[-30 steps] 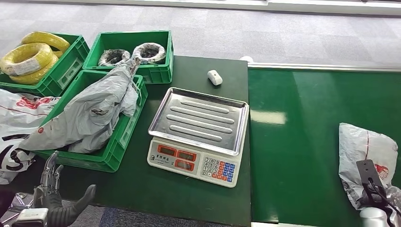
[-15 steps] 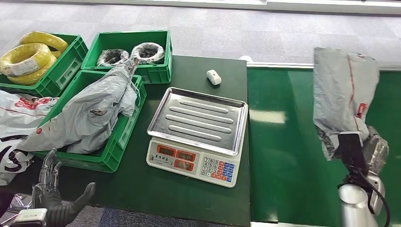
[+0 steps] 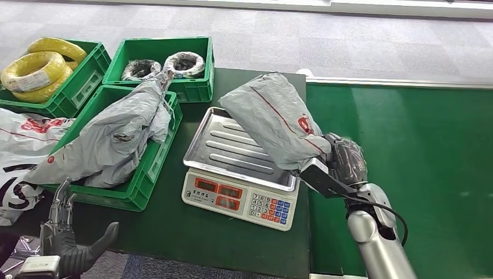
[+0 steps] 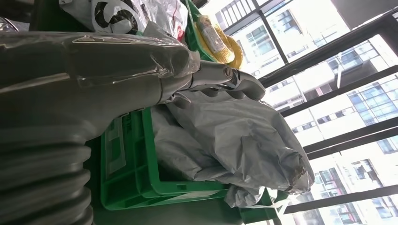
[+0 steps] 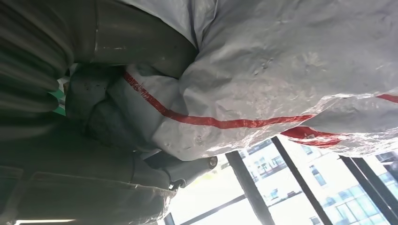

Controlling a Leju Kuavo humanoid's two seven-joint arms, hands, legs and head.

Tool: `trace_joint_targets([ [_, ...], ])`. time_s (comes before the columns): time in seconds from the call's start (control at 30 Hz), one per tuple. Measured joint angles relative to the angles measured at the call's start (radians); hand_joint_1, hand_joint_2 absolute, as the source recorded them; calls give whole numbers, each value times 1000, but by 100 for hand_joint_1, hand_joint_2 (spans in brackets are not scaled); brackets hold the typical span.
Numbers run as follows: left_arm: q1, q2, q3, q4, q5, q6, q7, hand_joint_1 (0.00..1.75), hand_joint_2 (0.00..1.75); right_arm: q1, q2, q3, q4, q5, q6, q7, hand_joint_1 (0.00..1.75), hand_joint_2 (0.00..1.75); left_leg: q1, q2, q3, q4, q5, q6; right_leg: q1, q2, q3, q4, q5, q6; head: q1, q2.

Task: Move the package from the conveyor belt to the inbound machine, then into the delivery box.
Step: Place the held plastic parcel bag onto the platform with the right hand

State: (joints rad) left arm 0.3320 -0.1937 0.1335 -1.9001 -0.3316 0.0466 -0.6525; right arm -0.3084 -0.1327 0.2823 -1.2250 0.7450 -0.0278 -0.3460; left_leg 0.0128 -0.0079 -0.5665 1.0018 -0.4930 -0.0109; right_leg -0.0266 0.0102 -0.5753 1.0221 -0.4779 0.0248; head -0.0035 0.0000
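Note:
A grey plastic mailer package point(image 3: 273, 119) with red markings hangs over the steel pan of the weighing scale point(image 3: 232, 152), gripped at its lower end by my right hand point(image 3: 344, 158). The right wrist view has the package point(image 5: 281, 75) close up, bunched against my right hand point(image 5: 108, 108). The green conveyor belt point(image 3: 418, 151) lies to the right of the scale. My left hand point(image 3: 64, 241) hangs low at the table's front left with fingers spread and nothing in it; the left wrist view has its fingers point(image 4: 225, 79) beside the green bin.
A green bin point(image 3: 136, 186) holding a large grey bag point(image 3: 110, 139) stands left of the scale. Two more green bins at the back hold yellow cable coils point(image 3: 35, 67) and wrapped coils point(image 3: 183, 63). More bags point(image 3: 23, 139) lie at the far left.
My right arm swung the package left from above the belt to over the scale pan, tilting it. The left hand has stayed put.

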Motion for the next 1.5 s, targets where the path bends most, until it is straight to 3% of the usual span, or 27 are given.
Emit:
trace_joint_targets([
  [0.07,0,4,0,0,0,0,-1,0,175,-5,1,11,2,1,0,0,172,175,0,0,0,0,0,0,0,0,0,0,0,0,0,0],
  [0.1,0,6,0,0,1,0,-1,0,175,-6,2,15,3,2,0,0,163,175,0,-1,0,0,0,0,0,0,0,0,0,0,0,0],
  [0.13,0,7,-1,1,1,-1,-2,0,175,-7,2,17,3,3,1,-1,138,175,0,-1,0,0,0,0,0,0,0,0,0,0,0,0],
  [0.2,-4,12,-3,3,4,-5,-5,0,175,-6,2,20,3,9,6,-7,53,175,0,-1,0,0,0,0,0,0,0,0,0,0,0,0],
  [0.23,-7,14,-4,6,5,-8,-6,0,175,-5,2,22,3,12,11,-13,19,175,0,-1,0,0,0,0,0,0,0,0,0,0,0,0],
  [0.27,-13,15,-7,9,6,-11,-7,0,175,-4,3,24,3,15,15,-20,0,175,0,-1,0,0,0,0,0,0,0,0,0,0,0,0],
  [0.47,-39,32,-43,14,-53,3,-10,0,175,2,9,39,13,-4,23,-75,0,175,0,-1,0,0,0,0,0,0,-1,0,0,0,0,0],
  [0.67,-43,78,-154,7,-130,80,-41,0,175,41,9,44,23,-74,28,-140,0,175,0,-2,0,0,0,0,0,0,-1,0,0,0,0,0],
  [0.9,-74,106,-244,0,-193,113,-34,0,175,75,4,44,23,-96,38,-150,0,175,0,-2,0,0,0,0,0,-1,-2,0,0,0,0,0],
  [1.17,-307,115,-466,72,-485,171,147,0,175,86,20,33,3,-208,88,-216,0,175,0,-3,0,1,1,0,0,-2,0,0,1,0,0,0],
  [1.5,-614,108,-731,408,-611,152,356,0,175,80,47,23,-93,-310,51,-273,0,175,0,-3,0,2,2,1,0,-2,-2,0,2,0,0,0],
])
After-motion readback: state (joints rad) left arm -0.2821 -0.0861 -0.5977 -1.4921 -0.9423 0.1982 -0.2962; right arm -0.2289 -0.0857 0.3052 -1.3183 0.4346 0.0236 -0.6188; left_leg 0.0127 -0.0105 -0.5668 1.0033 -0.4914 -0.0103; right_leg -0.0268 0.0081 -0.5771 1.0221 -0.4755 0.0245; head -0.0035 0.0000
